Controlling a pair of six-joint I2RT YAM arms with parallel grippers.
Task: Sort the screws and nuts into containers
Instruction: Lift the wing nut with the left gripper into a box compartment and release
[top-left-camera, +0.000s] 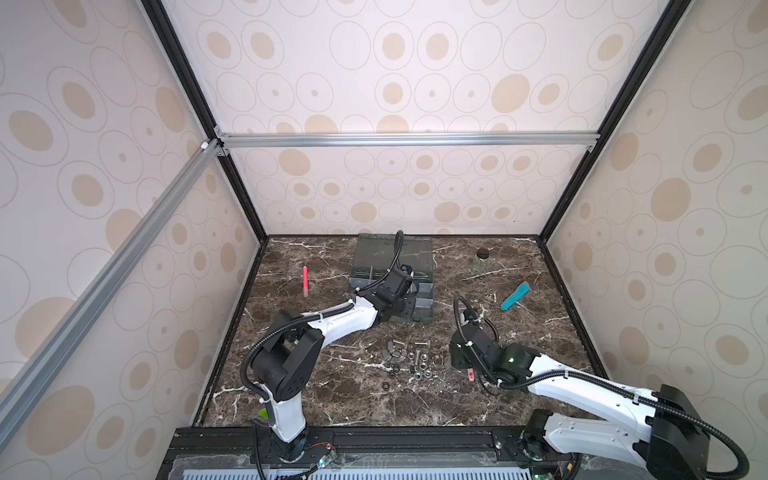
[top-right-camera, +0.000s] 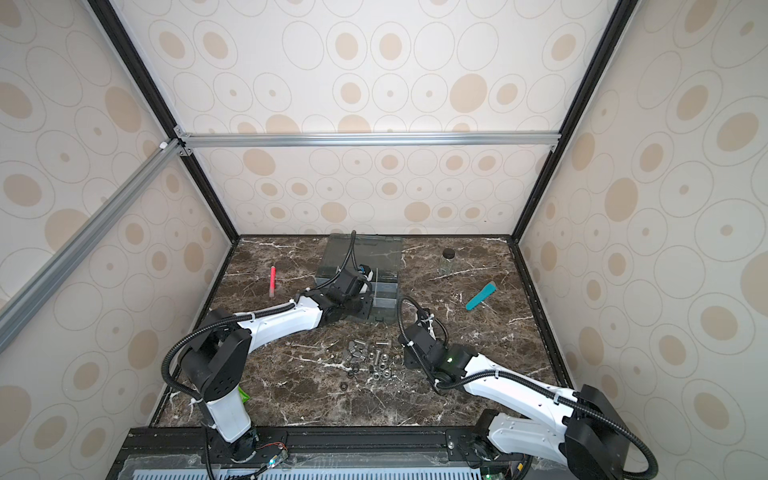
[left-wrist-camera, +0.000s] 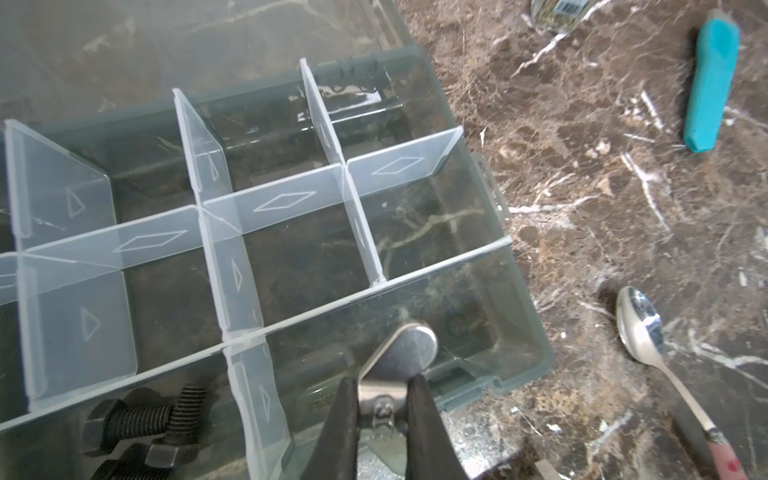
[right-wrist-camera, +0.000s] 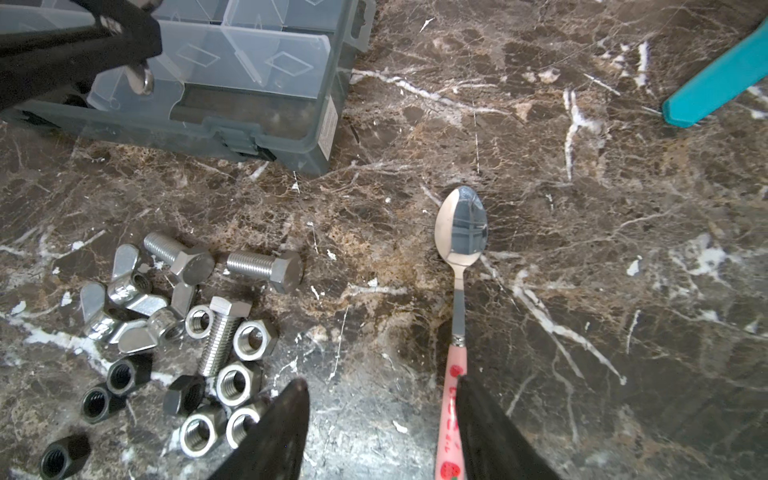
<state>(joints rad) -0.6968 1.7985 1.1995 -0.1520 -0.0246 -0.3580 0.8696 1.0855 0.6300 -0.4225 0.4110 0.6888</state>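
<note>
Silver wing nut (left-wrist-camera: 409, 347) pinched in my left gripper (left-wrist-camera: 384, 386), above a near-row compartment (left-wrist-camera: 469, 316) of the box (left-wrist-camera: 530, 299); right gripper (right-wrist-camera: 380, 384) hangs open, loose nuts (right-wrist-camera: 253, 338) just left of it.

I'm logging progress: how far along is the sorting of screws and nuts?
Done: a few black bolts lie in the organizer box. In hand: the left claw holds a wing nut above the compartment beside them; the right claw hangs open near the spoon. Left: the pile of silver bolts, hex nuts and wing nuts on the table.
</note>
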